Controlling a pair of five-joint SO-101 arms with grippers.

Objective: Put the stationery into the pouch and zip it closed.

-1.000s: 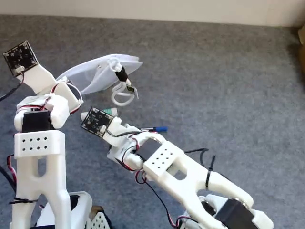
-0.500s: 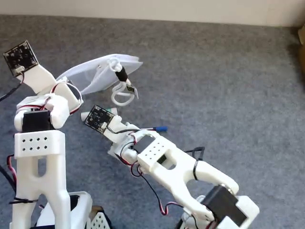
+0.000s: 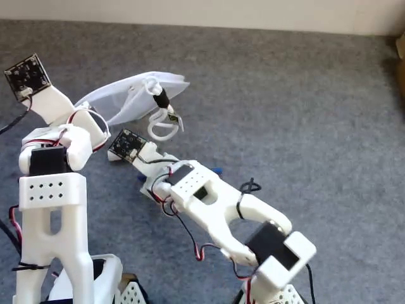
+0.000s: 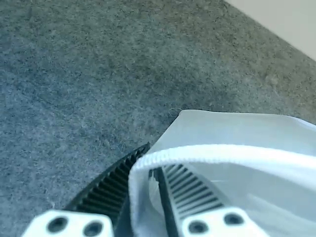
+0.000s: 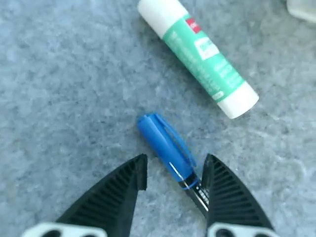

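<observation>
Your right end effector (image 5: 175,165), fingers wide, sits astride the blue pen (image 5: 160,138), whose long axis in the high view runs roughly from 9 to 3 o'clock.

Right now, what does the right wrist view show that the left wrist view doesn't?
Right wrist view: the pen lying on the carpet between the jaws of the open right gripper, with the glue stick just past it. Left wrist view: the left gripper clamped on the edge of the pouch. Both: the grey carpet underneath.
</observation>
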